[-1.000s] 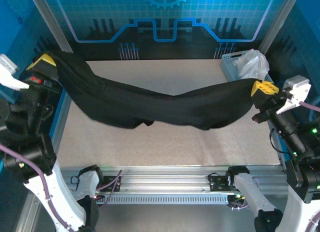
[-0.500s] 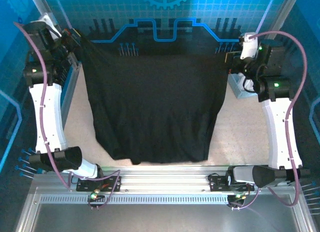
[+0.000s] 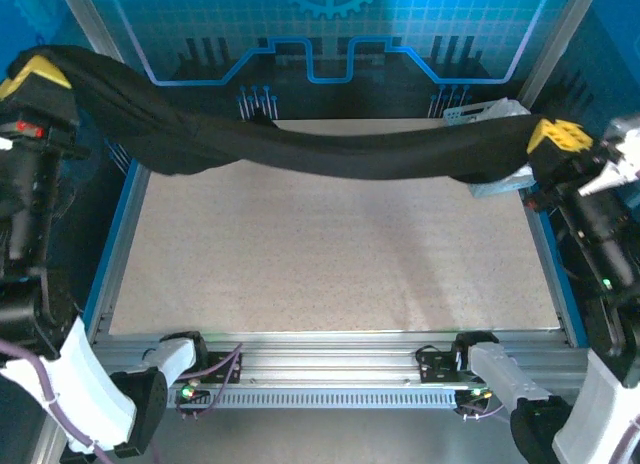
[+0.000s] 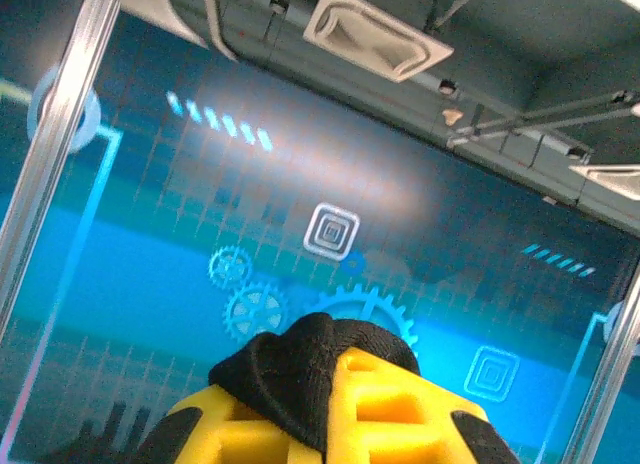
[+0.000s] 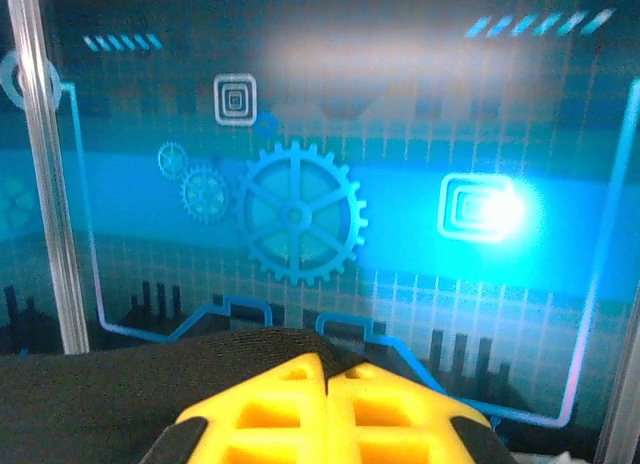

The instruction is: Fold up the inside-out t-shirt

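My left hand (image 3: pixel 32 72) and right hand (image 3: pixel 556 136) each clench the black t-shirt (image 3: pixel 350 156), stretched above the worktop (image 3: pixel 320 264). I should lower both evenly, spreading it flat.

Black-and-white arms (image 3: pixel 88 386) with purple cables (image 3: pixel 20 372), yellow lattice-faced jaws, small green status lights (image 3: pixel 607 282)

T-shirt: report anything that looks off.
The t-shirt is not spread flat. It hangs bunched into a sagging rope between the left tool and the right tool, both clamped on it, above the far side of the table.
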`<state>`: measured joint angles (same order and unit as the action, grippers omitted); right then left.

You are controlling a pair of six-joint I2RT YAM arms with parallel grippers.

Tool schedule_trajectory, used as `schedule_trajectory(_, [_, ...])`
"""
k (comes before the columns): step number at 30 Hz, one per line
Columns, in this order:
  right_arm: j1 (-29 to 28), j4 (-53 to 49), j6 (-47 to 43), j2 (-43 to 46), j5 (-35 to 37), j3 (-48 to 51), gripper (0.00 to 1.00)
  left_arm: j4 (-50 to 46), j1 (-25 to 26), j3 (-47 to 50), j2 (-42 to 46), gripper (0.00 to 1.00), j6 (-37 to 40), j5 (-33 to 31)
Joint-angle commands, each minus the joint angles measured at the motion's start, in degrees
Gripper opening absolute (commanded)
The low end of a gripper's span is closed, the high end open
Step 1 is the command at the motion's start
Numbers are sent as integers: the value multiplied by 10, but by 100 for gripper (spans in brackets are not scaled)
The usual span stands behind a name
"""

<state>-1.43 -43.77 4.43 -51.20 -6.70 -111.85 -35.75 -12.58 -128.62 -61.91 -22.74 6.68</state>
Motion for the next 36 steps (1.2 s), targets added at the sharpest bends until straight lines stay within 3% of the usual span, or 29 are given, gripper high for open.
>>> schedule_trajectory(1, [6,-43,-21,0,36,-32,0,-8,-1,-45,-17,0,25,-21])
schedule_trajectory(7, [5,-41,-35,-27,50,-63,0,-9,-1,-88,-68,0,35,-29])
schedule_trajectory(13, [5,24,-41,-102,44,-36,0,35,9,-81,-181,0,28,-15])
schedule_trajectory(21, [-14,138,-47,-275,46,35,0,103,71,-87,-401,0,77,-65])
schedule_trajectory(26, [-35,226,-42,-449,71,44,0,136,83,-136,-573,1,77,-90])
schedule_trajectory(29, [-38,222,-28,-601,81,-49,2,127,84,-255,-712,13,63,-90])
schedule_trajectory(32, [-40,128,-19,-754,91,-228,15,117,86,-356,-816,34,46,-86])
schedule_trajectory(34, [-41,54,-20,-826,94,-334,26,119,89,-332,-810,46,35,-81])
schedule_trajectory(36, [-44,6,-26,-849,91,-381,33,119,94,-263,-770,55,28,-78])
